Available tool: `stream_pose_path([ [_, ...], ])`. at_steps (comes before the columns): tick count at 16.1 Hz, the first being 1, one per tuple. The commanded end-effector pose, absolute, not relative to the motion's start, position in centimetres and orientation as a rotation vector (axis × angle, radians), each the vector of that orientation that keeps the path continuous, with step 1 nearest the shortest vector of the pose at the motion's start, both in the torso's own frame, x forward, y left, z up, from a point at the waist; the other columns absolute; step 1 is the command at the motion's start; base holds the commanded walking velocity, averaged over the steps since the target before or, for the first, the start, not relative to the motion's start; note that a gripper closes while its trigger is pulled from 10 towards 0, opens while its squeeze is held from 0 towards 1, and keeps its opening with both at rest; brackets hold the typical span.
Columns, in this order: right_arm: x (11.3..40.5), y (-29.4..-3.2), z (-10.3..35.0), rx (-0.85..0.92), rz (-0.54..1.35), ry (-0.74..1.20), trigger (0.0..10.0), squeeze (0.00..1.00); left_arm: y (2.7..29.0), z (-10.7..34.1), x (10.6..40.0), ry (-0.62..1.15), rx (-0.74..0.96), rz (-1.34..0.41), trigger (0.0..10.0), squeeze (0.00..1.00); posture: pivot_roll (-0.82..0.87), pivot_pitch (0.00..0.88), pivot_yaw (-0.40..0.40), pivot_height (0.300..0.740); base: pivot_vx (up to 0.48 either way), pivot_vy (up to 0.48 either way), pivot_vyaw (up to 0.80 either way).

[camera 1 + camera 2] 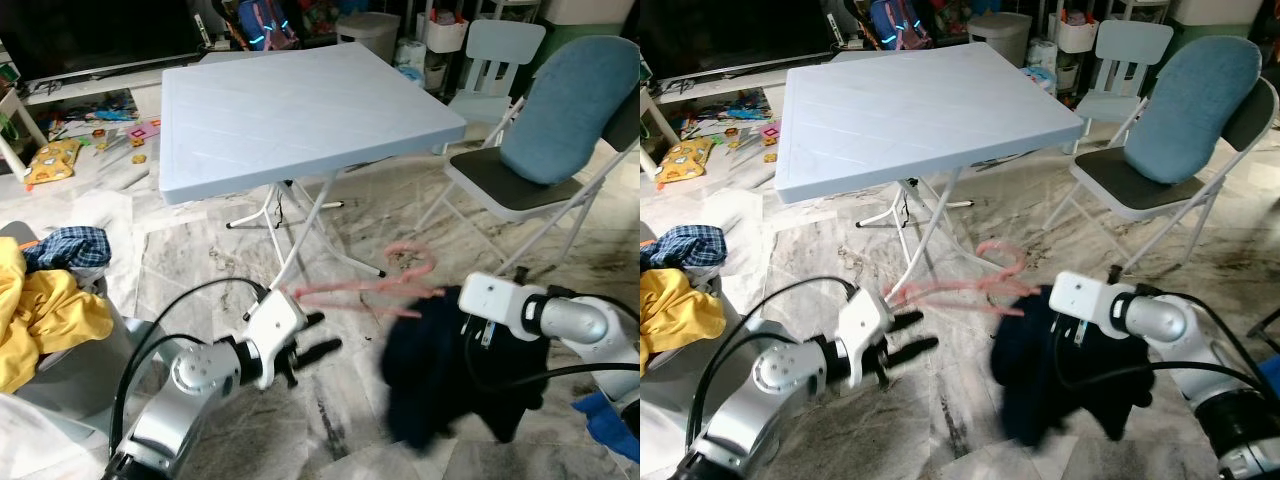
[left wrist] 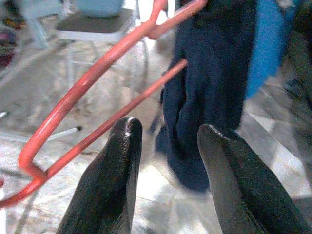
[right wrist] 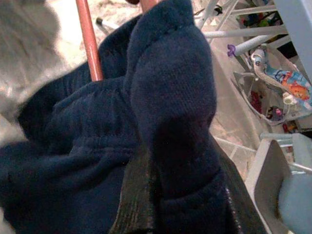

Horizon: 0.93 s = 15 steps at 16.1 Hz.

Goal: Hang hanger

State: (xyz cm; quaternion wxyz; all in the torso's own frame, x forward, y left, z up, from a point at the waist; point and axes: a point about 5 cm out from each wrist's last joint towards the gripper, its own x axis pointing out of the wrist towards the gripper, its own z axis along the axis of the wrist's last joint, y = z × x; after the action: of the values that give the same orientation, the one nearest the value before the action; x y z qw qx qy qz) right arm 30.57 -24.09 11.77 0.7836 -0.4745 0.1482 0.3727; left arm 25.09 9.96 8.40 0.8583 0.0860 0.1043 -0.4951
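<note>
Pink hanger [image 1: 365, 290] held in air above marble floor [image 1: 200, 255], long axis roughly level, running between both grippers; hook [image 1: 412, 256] up, toward folding table [image 1: 290, 110]. Motion blur softens it.

Left gripper [image 1: 312, 335] low, arm bent, 2 black fingers [image 2: 109, 180] spread apart, hanger's end just beyond fingertips, not gripped.

Right gripper [image 3: 170, 195] reaches inward, fingers clamped on dark navy garment [image 1: 450, 370] draped from hanger.

Bin [image 1: 70, 375] at robot's left holds yellow cloth [image 1: 45, 320] and plaid cloth [image 1: 68, 245].

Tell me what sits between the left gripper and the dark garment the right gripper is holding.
The pink hanger spans that gap in the left eye view, running from just above the open left gripper to the navy garment, held by the right gripper.
</note>
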Motion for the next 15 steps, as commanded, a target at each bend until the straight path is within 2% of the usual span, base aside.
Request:
stream_pose_path([
  [1,31.4,-23.5,13.2,-1.064,0.814,0.251,10.0,0.0,10.1,8.9,25.0,0.206,0.192,-1.039,10.0,1.0,-0.19,0.0,0.026,0.74,0.0,0.0,0.0],
  [5,30.8,-24.0,13.3,-1.104,0.951,0.274,10.0,0.0,11.0,10.2,25.5,0.118,0.255,-1.022,10.0,1.0,-0.2,0.0,0.029,0.74,0.0,0.0,0.0],
  [8,30.9,-24.6,13.4,-1.166,0.973,0.282,10.0,0.0,11.1,11.2,25.7,0.083,0.245,-1.029,10.0,1.0,-0.19,0.0,0.027,0.74,0.0,0.0,0.0],
  [11,30.7,-23.8,14.0,-1.12,1.041,0.233,10.0,0.0,11.6,10.2,25.8,0.107,0.289,-1.026,10.0,1.0,-0.2,0.0,0.03,0.74,0.0,0.0,0.0],
  [12,30.3,-23.5,14.1,-1.094,1.093,0.221,10.0,0.0,11.4,10.0,25.4,0.125,0.298,-1.076,10.0,0.0,-0.2,0.0,0.03,0.74,0.0,0.0,0.0],
  [15,29.8,-23.3,14.7,-1.062,1.145,0.205,10.0,0.0,10.6,10.1,25.2,0.12,0.28,-1.118,10.0,0.0,-0.21,0.0,0.036,0.74,0.0,0.0,0.0],
])
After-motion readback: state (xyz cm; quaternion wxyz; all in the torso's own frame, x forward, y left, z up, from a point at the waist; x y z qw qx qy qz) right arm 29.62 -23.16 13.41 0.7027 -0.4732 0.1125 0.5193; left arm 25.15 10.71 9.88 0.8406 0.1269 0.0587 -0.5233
